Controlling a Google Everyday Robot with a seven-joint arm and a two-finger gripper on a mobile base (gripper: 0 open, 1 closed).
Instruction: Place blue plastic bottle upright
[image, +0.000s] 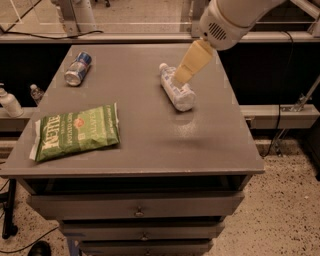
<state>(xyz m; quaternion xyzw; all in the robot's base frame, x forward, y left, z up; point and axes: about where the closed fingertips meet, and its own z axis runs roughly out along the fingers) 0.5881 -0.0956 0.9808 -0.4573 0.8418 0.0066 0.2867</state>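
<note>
Gripper (181, 78) over lying blue plastic bottle (179, 95) (contents unclear).

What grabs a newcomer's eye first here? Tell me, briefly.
The end effector hangs over the blue plastic bottle, which lies on its side at the right rear of the table. A green chip bag lies front left, a drink can on its side at back left.

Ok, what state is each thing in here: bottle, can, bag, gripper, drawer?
blue plastic bottle: lying on its side, cap end pointing away from the camera, not upright.
drink can: lying on its side, back left.
chip bag: lying flat, front left.
gripper: over the bottle; contact cannot be told.
top drawer: closed.
</note>
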